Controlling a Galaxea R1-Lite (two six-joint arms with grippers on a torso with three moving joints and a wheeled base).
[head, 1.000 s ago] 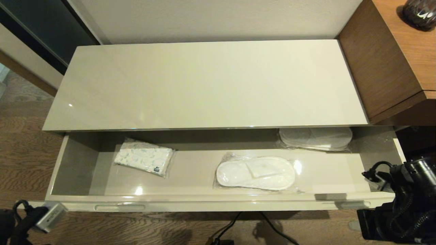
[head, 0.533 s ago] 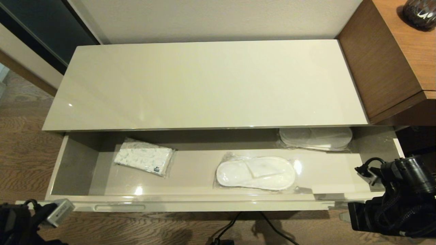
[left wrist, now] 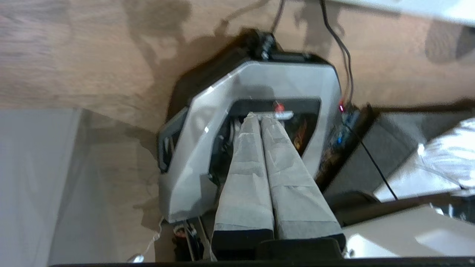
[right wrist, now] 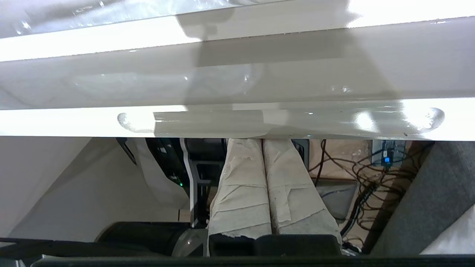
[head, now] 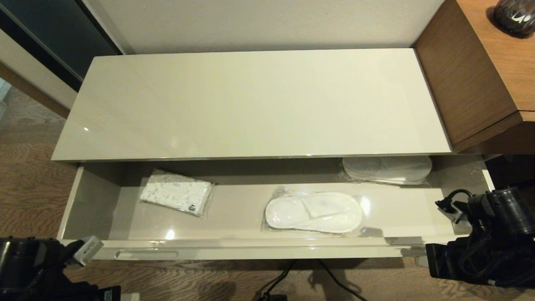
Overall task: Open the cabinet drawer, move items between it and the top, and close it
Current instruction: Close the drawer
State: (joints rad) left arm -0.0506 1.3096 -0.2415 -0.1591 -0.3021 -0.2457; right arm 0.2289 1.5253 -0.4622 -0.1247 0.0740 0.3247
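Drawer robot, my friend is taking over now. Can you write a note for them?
Left gripper: shut, empty, low off the drawer's left front corner.
Right gripper: shut, empty, just below the right pull.
Long glossy beige cabinet drawer: open.
Plastic-wrapped white slippers: inside, mid-right; a second pair at the back right.
Glossy cream cabinet top: holds no slippers.
Left: lift slippers onto the top, close drawer.

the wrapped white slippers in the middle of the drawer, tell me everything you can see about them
The pair of flat white slippers sealed in clear crinkly plastic wrap lies flat on the grey-beige floor of the open glossy beige drawer, lengthwise along it, right of centre and near the front wall. The two slippers look stacked, one strap showing on top. The wrap glints and crinkles at its edges. Nothing else touches it; neither gripper is on it.
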